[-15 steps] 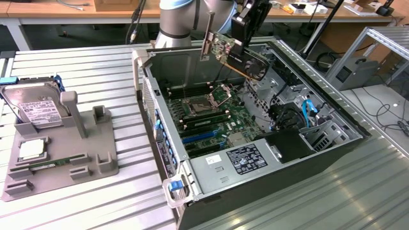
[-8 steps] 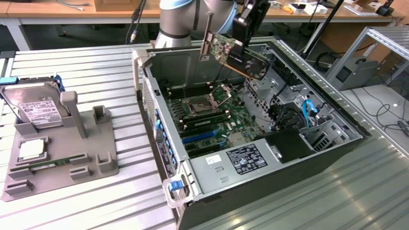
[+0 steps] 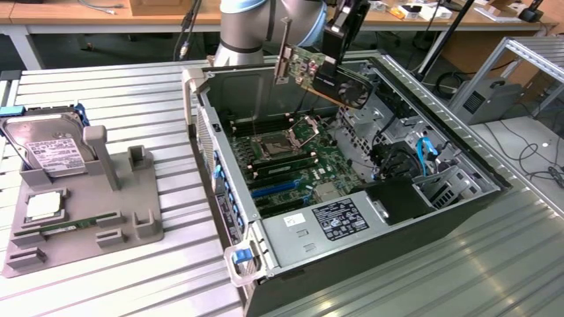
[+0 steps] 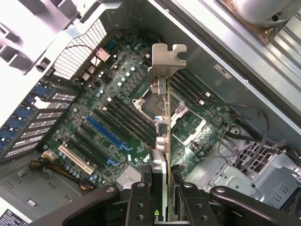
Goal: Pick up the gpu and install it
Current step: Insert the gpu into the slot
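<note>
Claw (image 4: 161, 188) clamped on gpu (image 3: 324, 78) — held tilted above open computer case (image 3: 236, 92), motherboard (image 3: 295, 155) below

The gpu (image 3: 328, 79) has a green board, black cooler and silver bracket. The tool (image 4: 162, 187) is black. The motherboard (image 3: 313, 158) is green with black and blue slots. The hard drive (image 3: 49, 150) is silver with a white label; its stand (image 3: 132, 224) is grey. The surface (image 3: 115, 92) is pale, ribbed grey.

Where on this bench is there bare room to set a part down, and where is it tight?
Bare table beyond the grey fixture, the strip between fixture and computer case, and the near corner at the exterior view's right. Crowded: inside the case, under the held gpu.
</note>
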Tool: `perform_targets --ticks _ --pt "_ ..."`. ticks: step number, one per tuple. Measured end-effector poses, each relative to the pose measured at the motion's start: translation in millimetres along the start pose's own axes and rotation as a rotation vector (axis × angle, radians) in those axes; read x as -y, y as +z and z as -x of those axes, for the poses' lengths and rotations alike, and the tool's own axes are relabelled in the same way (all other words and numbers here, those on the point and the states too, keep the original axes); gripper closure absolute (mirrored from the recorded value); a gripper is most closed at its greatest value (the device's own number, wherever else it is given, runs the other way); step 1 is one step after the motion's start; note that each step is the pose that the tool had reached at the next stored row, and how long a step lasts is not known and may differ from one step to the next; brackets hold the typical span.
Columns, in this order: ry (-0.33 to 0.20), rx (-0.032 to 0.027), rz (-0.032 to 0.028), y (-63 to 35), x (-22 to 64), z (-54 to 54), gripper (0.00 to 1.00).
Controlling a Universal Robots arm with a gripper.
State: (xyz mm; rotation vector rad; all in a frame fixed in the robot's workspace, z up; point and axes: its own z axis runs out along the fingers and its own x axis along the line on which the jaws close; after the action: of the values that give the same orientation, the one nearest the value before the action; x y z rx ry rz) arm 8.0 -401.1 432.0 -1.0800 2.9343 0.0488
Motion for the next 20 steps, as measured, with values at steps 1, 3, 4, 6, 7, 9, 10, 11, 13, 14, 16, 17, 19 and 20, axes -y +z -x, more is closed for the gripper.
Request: perform_targets --ticks 1,3,4,6,7,9,10,11,13,14,16,17,19,20 --pt "-0.005 -0.0001 0.0001 0.0 0.0 0.0 0.73" --pt "-0.02 -0.0005 0.0005 0.1 0.0 0.0 0.73" --pt "-0.028 -0.0007 0.0007 0.1 0.0 0.0 0.73" --pt "-0.044 -0.0011 0.0011 0.2 0.0 0.0 0.73" --pt "-0.055 -0.0013 0.0013 0.2 0.0 0.0 0.73" --pt "-0.068 -0.0017 0.0017 0.3 0.0 0.0 0.73" --pt "-0.077 -0.0018 0.0019 0.3 0.0 0.0 0.73" --pt "-0.087 -0.0022 0.0021 0.3 0.0 0.0 0.73" --pt "-0.109 -0.0027 0.0027 0.4 0.0 0.0 0.73" --pt "-0.116 -0.0028 0.0028 0.4 0.0 0.0 0.73" --pt "-0.138 -0.0033 0.0034 0.5 0.0 0.0 0.73" --pt "-0.144 -0.0035 0.0035 0.5 0.0 0.0 0.73" --pt "-0.162 -0.004 0.0039 0.6 0.0 0.0 0.73" --pt "-0.17 -0.0041 0.0041 0.6 0.0 0.0 0.73"
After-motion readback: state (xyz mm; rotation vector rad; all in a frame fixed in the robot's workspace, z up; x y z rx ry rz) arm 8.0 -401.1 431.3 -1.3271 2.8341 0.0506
